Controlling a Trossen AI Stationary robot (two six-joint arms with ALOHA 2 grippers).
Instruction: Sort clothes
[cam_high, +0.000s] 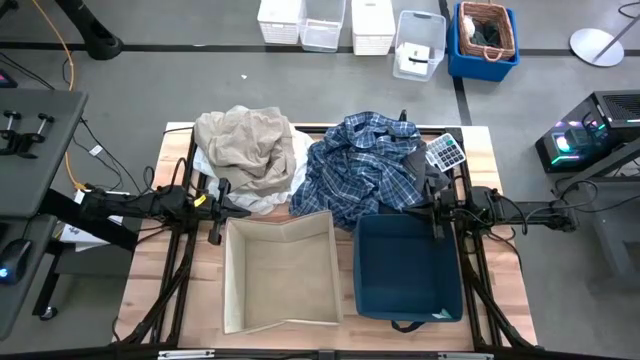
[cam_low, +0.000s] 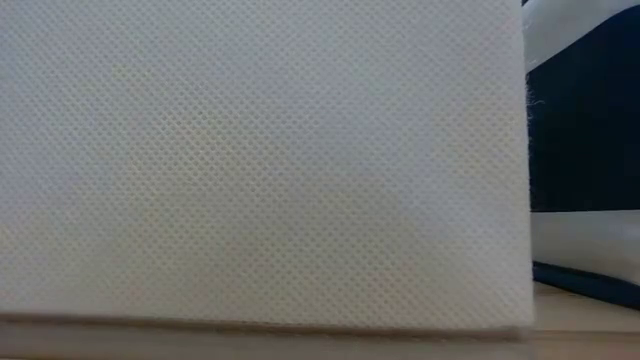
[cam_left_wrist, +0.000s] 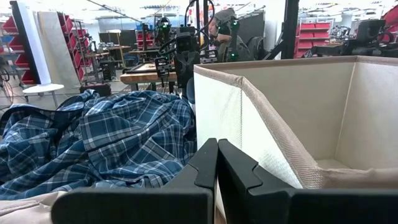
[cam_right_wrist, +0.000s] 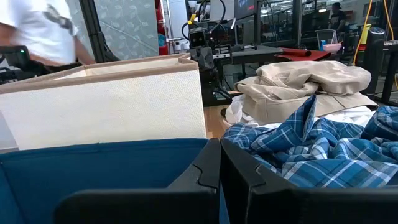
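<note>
Crumpled blue-and-white plaid shirt (cam_high: 368, 165) lying at table's (cam_high: 500, 262) far side, heap stretching across, beside beige-tan garment (cam_high: 245, 143) lying over white one (cam_high: 283, 185). Left gripper (cam_left_wrist: 217, 163), right gripper (cam_right_wrist: 220, 164) hovering low with fingers pressed together, holding nothing, flanking beige fabric bin (cam_high: 280, 271) and navy fabric bin (cam_high: 407, 266).

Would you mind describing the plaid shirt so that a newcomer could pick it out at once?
On the wooden table, behind the two open fabric bins, lies a heap of clothes. The plaid shirt is the crumpled garment on the right of that heap, just behind the navy bin. Its blue-and-white check sets it apart from the plain beige-tan garment beside it.
</note>
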